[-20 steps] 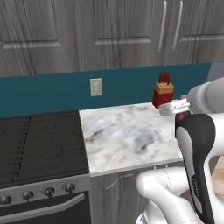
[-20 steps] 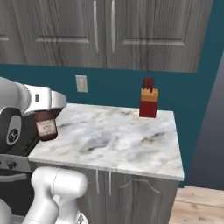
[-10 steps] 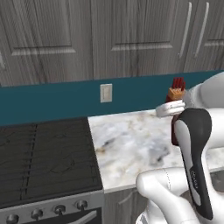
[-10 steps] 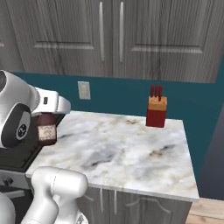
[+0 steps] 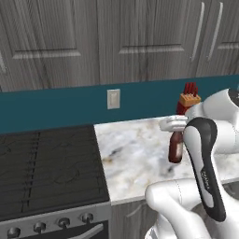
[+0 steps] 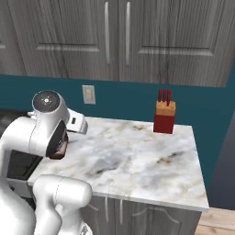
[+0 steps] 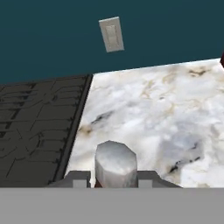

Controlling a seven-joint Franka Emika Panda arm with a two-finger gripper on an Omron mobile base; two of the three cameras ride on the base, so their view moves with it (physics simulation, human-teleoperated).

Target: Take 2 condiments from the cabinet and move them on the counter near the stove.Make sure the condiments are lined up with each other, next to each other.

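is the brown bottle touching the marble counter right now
Apart. In the left base view the brown bottle hangs from the gripper with bare counter showing below its base.

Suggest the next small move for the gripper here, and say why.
Probably lower the bottle straight down. The gripper is shut on its pale cap, and in the left base view it hangs above the counter. The marble beside the stove looks bare there, so setting it down near that edge seems reasonable.
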